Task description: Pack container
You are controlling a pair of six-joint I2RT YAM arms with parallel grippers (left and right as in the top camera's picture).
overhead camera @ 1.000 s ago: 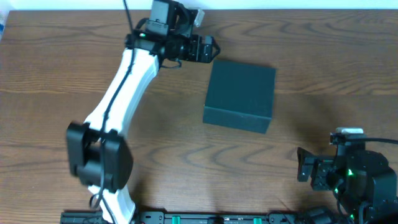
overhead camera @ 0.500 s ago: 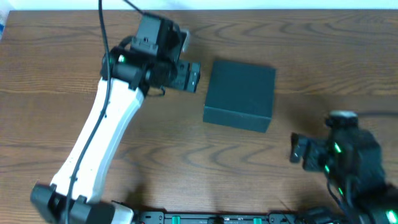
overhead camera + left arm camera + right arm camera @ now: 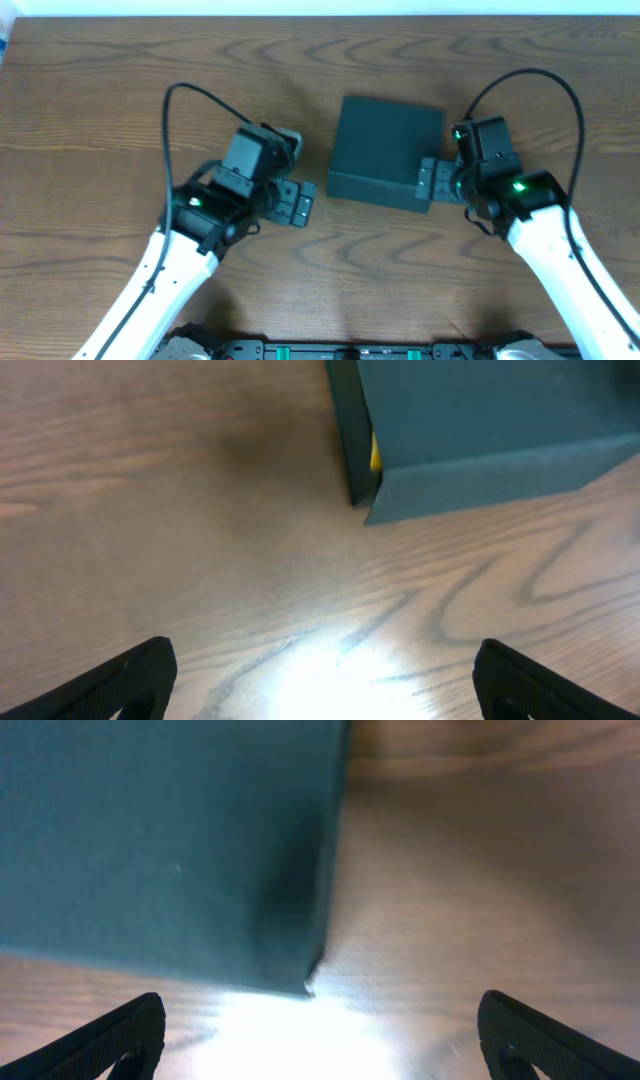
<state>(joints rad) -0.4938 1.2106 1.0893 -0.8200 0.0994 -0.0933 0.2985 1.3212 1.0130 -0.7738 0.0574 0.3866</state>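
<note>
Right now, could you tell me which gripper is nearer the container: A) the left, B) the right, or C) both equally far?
B: in the overhead view the right gripper sits at the near right corner of the container, while a strip of table separates the left gripper from it.

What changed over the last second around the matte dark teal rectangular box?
The left gripper drew back from the far side to the near-left corner of the matte dark teal rectangular box, open. The right gripper swung in from the near right to its near-right corner, open. The box stayed put; nothing grasped.
</note>
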